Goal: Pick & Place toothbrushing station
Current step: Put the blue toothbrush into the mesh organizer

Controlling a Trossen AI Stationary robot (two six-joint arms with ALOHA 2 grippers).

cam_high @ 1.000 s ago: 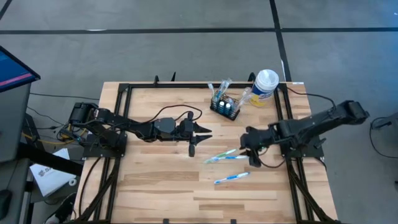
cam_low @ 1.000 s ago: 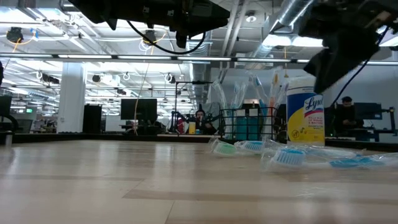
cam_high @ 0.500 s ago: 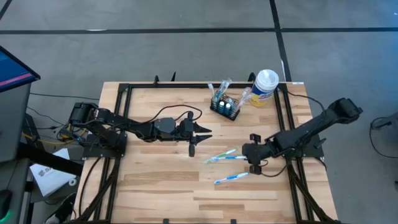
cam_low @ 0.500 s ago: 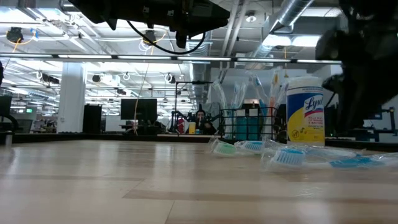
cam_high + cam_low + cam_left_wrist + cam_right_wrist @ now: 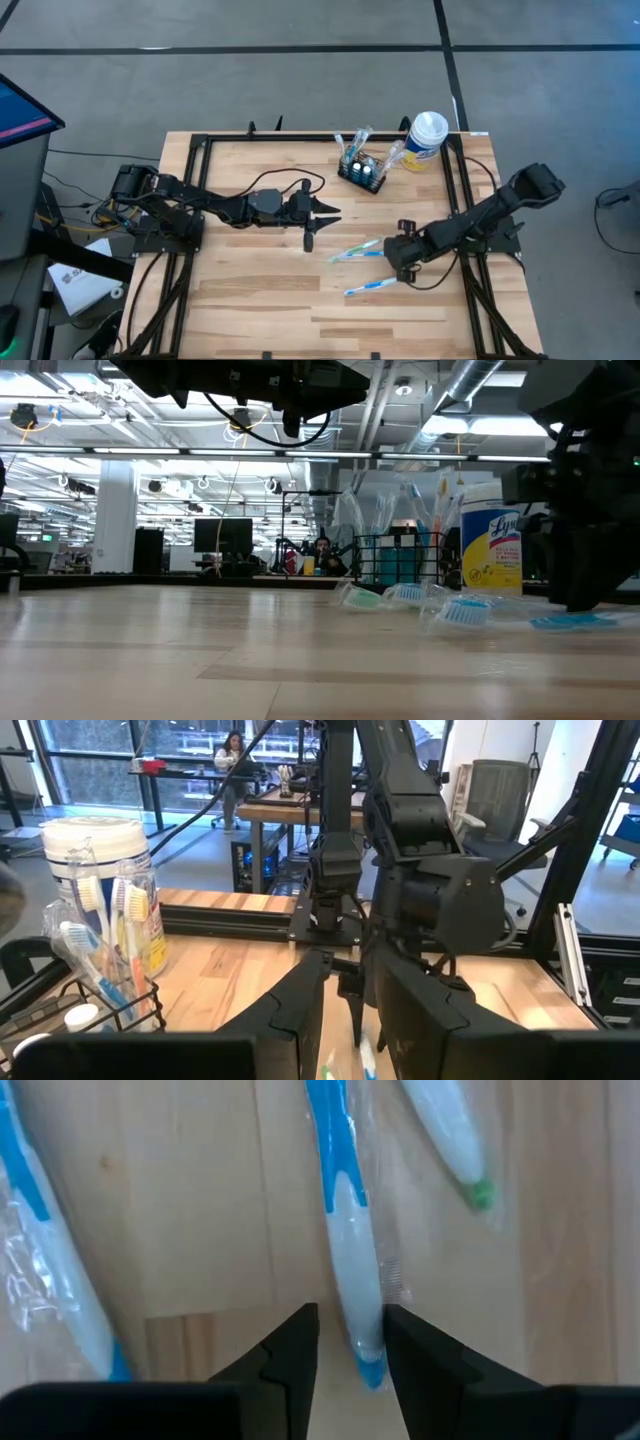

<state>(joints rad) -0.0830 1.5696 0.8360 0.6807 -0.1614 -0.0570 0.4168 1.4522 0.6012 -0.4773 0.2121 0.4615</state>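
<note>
The black wire-mesh caddy (image 5: 362, 173) stands at the far middle of the table with several toothbrushes upright in it; it also shows in the low view (image 5: 398, 563). Three wrapped toothbrushes lie flat on the table: a green-and-white one (image 5: 355, 247), a blue one (image 5: 377, 253) and another blue one (image 5: 372, 287). My right gripper (image 5: 401, 258) is open and points down over the middle blue toothbrush (image 5: 345, 1230), with one finger on each side of its handle end. My left gripper (image 5: 318, 222) is open and empty, raised over the table's middle. My right gripper comes from above with its fingers (image 5: 295, 1345) on either side of the blue toothbrush's handle end (image 5: 362, 1342), across the handle. The toothbrush lies flat on the table. I cannot tell whether the fingers touch it.
A white, yellow and blue canister (image 5: 425, 140) stands just right of the caddy. A black metal frame (image 5: 200, 150) runs round the table's edges. The other two wrapped toothbrushes (image 5: 50, 1280) (image 5: 450, 1130) lie close on either side of my right gripper.
My right gripper has gone down and toward the table's near edge, to the handle end of the middle blue toothbrush. The toothbrushes have kept their places.
</note>
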